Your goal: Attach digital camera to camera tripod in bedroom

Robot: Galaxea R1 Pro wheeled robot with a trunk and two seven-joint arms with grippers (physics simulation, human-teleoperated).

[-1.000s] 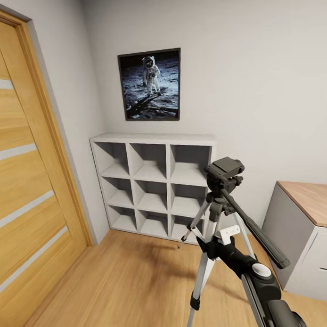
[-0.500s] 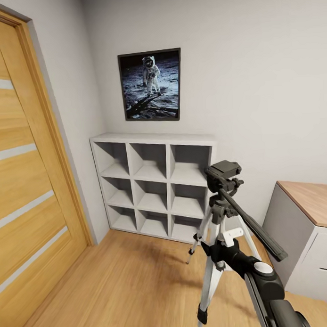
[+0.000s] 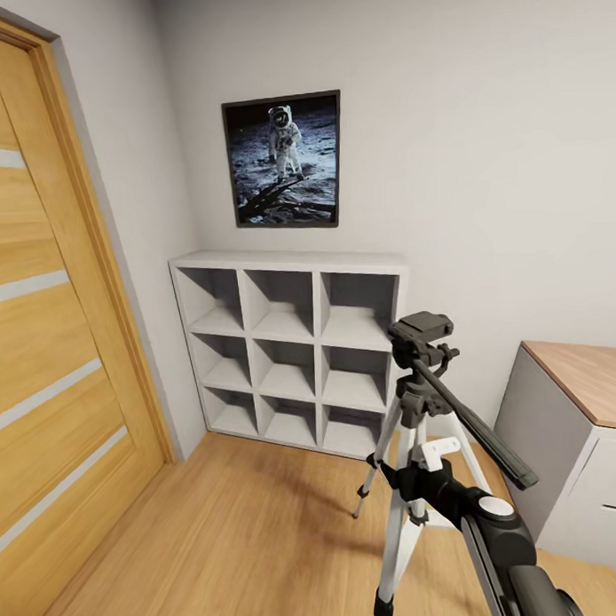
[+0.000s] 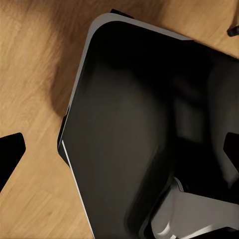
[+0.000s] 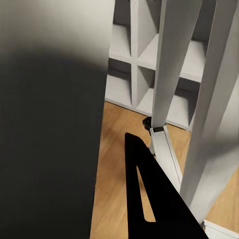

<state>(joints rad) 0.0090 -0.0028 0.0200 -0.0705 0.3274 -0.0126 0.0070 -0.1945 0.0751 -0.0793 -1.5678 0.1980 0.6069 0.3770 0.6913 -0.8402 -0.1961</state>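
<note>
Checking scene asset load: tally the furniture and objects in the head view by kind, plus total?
Camera tripod: 1
White cube shelf: 1
Framed astronaut picture: 1
Wooden door: 1
Grey cabinet with wood top: 1
Total: 5

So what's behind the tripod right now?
Behind the camera tripod stands a white cube shelf against the grey wall, its visible cubbies empty. The tripod's legs and head cover part of the shelf's right column.
</note>
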